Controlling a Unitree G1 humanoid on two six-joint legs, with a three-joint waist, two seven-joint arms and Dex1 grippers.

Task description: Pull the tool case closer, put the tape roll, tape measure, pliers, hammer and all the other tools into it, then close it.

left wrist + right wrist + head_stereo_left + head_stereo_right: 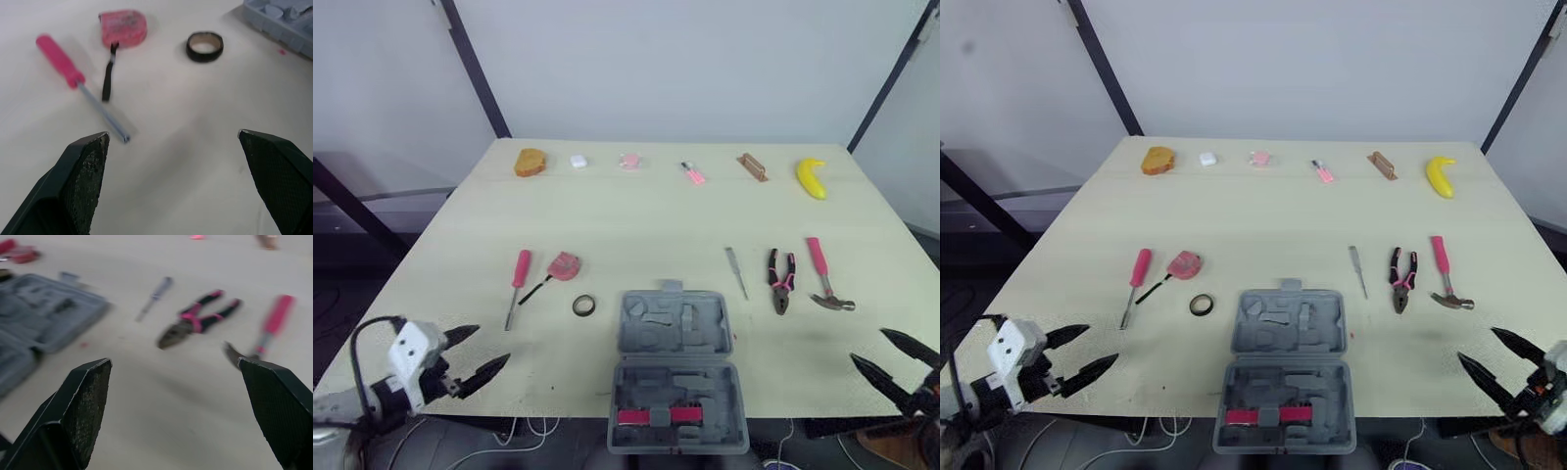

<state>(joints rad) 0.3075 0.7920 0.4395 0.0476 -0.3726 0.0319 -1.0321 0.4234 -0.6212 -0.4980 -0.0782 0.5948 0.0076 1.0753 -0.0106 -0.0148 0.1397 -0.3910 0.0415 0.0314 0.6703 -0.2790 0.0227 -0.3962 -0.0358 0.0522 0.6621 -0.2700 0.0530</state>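
Pale wooden table (636, 211) against a plain white wall, tools laid out on it. Grey plastic tool case (625, 333) lies open and flat at bottom centre of the frame, at the near edge, with a pink bar (656, 416) sitting in its lower half. Left gripper (492, 345) is at lower left by the table edge with its jaws spread wide and nothing between them. Right gripper (867, 345) is at lower right, likewise wide and empty. Pink-handled hammer (822, 274) lies right of centre, with the black-and-pink pliers (781, 281) just beside it on the left. Pink-handled screwdriver (517, 284) is left of centre. Yellow banana (811, 178) lies upper right. Pink tape measure (564, 265) sits near the screwdriver, its black strap trailing out. Orange lump (530, 162) is at upper left. Brown block (753, 166) lies left of the banana. Black tape roll (584, 305) lies flat, just left of the case lid. Thin grey metal tool (736, 271) lies between the case and the pliers. Small white piece (578, 162) and two small pink pieces (628, 161) (693, 173) are on the top row; can't tell what they are.
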